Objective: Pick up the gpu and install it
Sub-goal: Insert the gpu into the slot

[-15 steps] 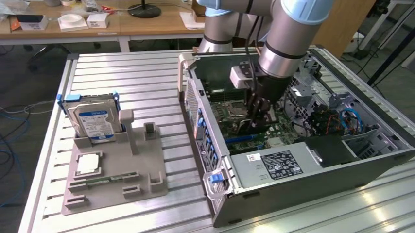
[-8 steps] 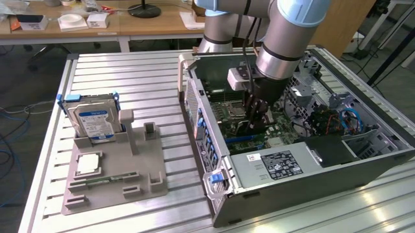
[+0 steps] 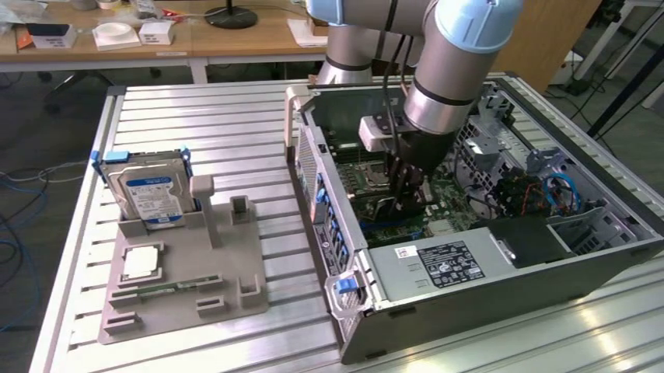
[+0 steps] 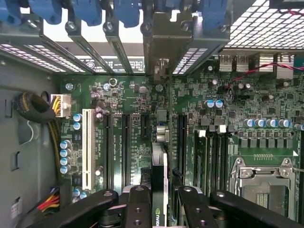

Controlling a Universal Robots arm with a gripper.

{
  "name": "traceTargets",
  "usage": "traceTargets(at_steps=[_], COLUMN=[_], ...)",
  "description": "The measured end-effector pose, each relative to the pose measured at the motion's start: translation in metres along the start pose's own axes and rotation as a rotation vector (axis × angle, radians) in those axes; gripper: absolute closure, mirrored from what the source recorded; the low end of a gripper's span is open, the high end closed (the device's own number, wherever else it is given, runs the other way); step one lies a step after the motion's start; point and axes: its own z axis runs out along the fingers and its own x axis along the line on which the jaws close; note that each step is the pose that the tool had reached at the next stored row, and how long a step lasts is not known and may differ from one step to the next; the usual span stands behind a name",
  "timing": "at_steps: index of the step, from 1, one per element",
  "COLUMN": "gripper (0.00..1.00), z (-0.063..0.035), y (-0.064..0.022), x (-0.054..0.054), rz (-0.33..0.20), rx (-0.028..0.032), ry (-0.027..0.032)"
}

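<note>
GPU held edge-on over the motherboard

The gripper — black, bolted fingers — pinches the gpu, a thin dark card standing on edge above the green motherboard and its long black slots. The grey arm reaches straight down into the open metal computer case, which lies on a ribbed aluminium table.

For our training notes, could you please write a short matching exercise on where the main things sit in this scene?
Things:
1. gpu
2. hard drive
3. gripper
4. white slot

Places:
A. on the motherboard, beside black slots
B. upright in the grey holder
C. held edge-on over the motherboard
D. inside the open computer case, clamping the card

Pairs: 1-C, 2-B, 3-D, 4-A
</note>
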Motion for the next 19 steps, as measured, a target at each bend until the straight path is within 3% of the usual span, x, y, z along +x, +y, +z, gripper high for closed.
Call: traceTargets(at_steps=[7, 14, 19], gripper=[0.73, 0.73, 0.73], z=[0.002, 0.0074, 0.0101], y=[0.0021, 0.002, 0.004], x=[-0.0002, -0.0011, -0.001], rz=[0.0, -0.001, -0.001], rx=[0.003, 0.0077, 0.0096], ry=[-0.0006, -0.0074, -0.0077])
